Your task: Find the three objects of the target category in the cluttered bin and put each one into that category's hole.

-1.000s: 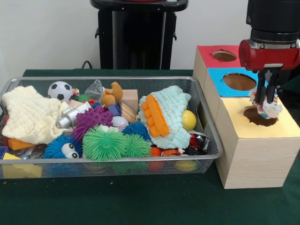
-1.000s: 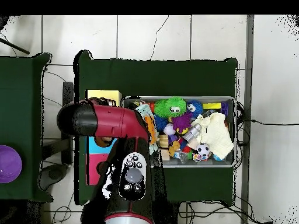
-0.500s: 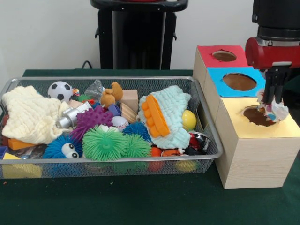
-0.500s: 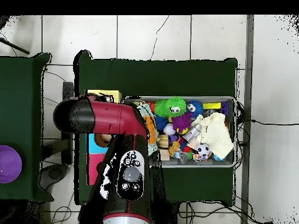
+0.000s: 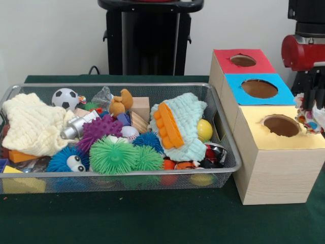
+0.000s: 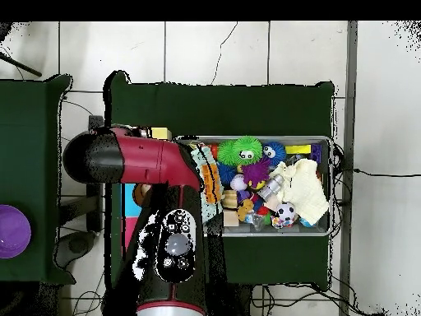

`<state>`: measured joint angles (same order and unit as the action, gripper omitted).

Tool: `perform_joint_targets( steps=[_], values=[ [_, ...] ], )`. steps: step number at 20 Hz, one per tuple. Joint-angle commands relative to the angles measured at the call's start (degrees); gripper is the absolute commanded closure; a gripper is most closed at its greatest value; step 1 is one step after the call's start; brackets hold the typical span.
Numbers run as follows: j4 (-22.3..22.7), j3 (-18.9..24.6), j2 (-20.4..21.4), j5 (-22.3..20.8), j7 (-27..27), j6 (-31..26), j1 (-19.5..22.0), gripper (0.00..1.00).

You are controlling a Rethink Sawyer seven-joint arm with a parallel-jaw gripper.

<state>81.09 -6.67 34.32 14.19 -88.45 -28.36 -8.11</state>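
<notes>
At the right edge of the front view the gripper (image 5: 316,104) hangs beside the yellow-topped box (image 5: 277,152), its black fingers closed on a small white patterned toy (image 5: 311,116), possibly cloth. The toy sits right of the yellow hole (image 5: 281,125), not over it. The blue hole (image 5: 259,88) and red hole (image 5: 243,60) lie further up. The wire bin (image 5: 117,175) fills the left, holding a green spiky ball (image 5: 112,155) and a mint washcloth (image 5: 184,124).
</notes>
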Motion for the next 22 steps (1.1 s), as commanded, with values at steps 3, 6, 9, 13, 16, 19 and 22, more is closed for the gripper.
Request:
perform_joint_targets(
  steps=[3,6,9,13,16,19,22],
  values=[
    [0.7,3.4,-2.6,3.2,-13.5,-4.5,1.4,1.0],
    [2.1,3.7,-2.1,3.3,-12.9,-3.5,1.7,1.0],
    [3.3,4.2,-1.5,3.5,-12.2,-2.8,2.4,1.0],
    [1.9,3.8,-1.4,3.5,-12.1,-5.4,2.5,1.0],
    [2.4,3.7,-0.8,3.5,-12.1,-5.8,2.4,1.0],
    [4.5,4.1,0.7,3.5,-11.5,-5.6,2.9,1.0],
    [4.4,4.6,1.3,3.6,-10.3,-6.8,4.1,1.0]
  ],
)
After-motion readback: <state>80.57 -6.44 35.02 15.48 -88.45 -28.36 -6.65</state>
